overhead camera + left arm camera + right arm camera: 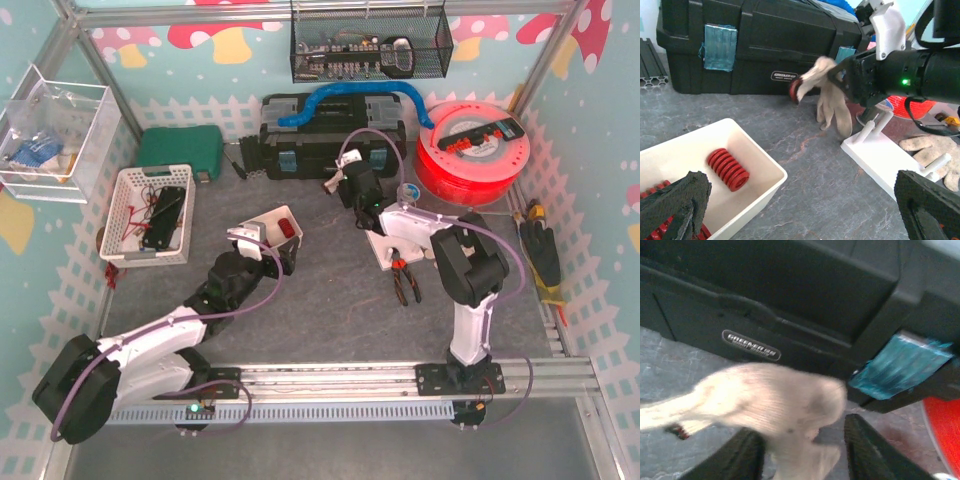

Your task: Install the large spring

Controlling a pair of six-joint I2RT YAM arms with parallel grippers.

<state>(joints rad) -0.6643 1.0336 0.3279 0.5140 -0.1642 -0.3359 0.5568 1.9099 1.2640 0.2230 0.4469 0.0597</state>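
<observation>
My right gripper (802,452) pinched a dangling work glove (765,400), seemingly clearing the white peg fixture (875,150), while my left gripper (800,205) gaped wide above a red spring (728,169) in its bin (767,172).

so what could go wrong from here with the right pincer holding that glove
The right pincer is clamped on a work glove, which may be poorly held and could slip. The glove's hanging fingers could also snag the pegs on the white fixture nearby.
</observation>
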